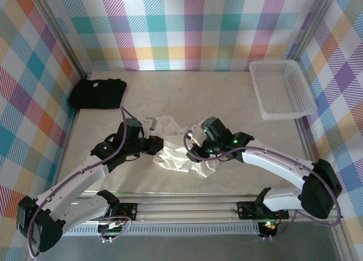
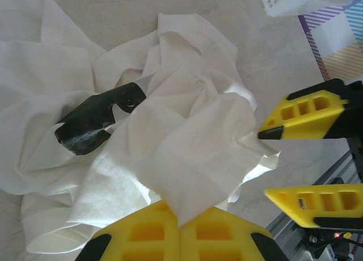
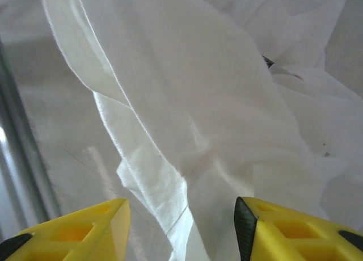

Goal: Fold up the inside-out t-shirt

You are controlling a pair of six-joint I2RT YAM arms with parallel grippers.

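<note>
Two bowed arms, left arm [image 1: 85,173] and right arm [image 1: 278,161], angled inward over crumpled white cotton t-shirt [image 1: 178,159] — left gripper [image 2: 180,218] pinching its fabric, right gripper [image 3: 181,215] jaws apart.

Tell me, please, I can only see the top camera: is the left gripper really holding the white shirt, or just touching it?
Observer: Holding it. In the left wrist view the left gripper is shut on a fold of the white t-shirt.
Operator: And the other one?
Observer: In the right wrist view the right gripper is open. A strip of the shirt shows in the gap between its jaws, and it is not pinched.
</note>
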